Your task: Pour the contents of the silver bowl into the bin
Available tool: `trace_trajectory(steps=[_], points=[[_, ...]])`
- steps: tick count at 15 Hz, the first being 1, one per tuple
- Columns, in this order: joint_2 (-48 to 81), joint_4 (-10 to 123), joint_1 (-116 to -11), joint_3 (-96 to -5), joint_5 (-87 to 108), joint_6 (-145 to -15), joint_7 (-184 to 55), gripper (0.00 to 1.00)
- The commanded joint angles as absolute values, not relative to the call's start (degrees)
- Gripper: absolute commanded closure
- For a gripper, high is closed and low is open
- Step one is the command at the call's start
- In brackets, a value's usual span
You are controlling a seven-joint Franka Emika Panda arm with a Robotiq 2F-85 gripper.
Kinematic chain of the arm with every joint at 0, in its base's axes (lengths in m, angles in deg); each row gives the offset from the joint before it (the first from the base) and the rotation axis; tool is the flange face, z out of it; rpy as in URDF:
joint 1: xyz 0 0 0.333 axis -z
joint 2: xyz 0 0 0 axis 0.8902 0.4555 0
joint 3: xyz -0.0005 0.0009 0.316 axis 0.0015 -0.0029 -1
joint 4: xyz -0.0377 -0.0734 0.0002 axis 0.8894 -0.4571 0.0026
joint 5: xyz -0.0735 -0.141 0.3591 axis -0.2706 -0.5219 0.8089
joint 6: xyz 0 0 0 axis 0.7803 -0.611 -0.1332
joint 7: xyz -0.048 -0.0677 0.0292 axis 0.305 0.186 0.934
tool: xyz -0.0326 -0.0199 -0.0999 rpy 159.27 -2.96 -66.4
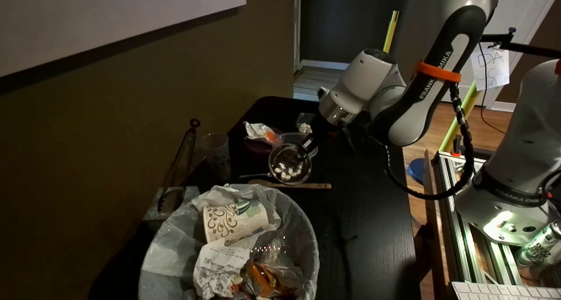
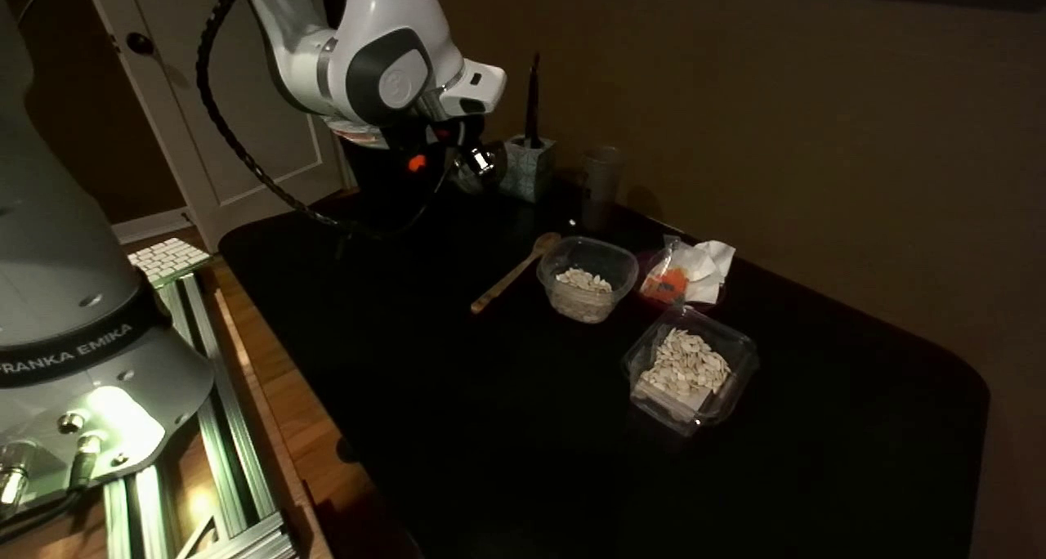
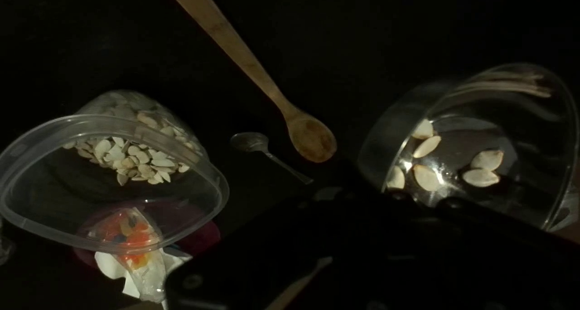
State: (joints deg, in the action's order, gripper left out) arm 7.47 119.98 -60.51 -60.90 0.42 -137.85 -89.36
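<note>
You have the silver bowl gripped by its rim in the gripper, pale seeds inside, above the table, apart from the bin.

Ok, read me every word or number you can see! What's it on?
"FRANK … MIKA": arm; orange band covers the middle.
"FRANKA EMIKA": base; pieced from both exterior views.
"DA": paper sign; next line unclear.
Too small or blurred: can, keyboard keys, plus the printed paper and orange wrapper in the bin.
No readable numbers.
</note>
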Motion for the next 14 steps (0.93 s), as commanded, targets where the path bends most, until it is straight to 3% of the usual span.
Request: trace_trajectory(steps=[1,8,14], points=[[14.1,117.1,-57.5,-64.6,-1.7,-131.7,-91.9,0.99],[32.2,110.5,-35.8,-84.3,-0.4,-128.1,-87.0,0.99],[40.7,104.4,-27.1,-89.5,14.0,-123.4,-71.2,0.99]])
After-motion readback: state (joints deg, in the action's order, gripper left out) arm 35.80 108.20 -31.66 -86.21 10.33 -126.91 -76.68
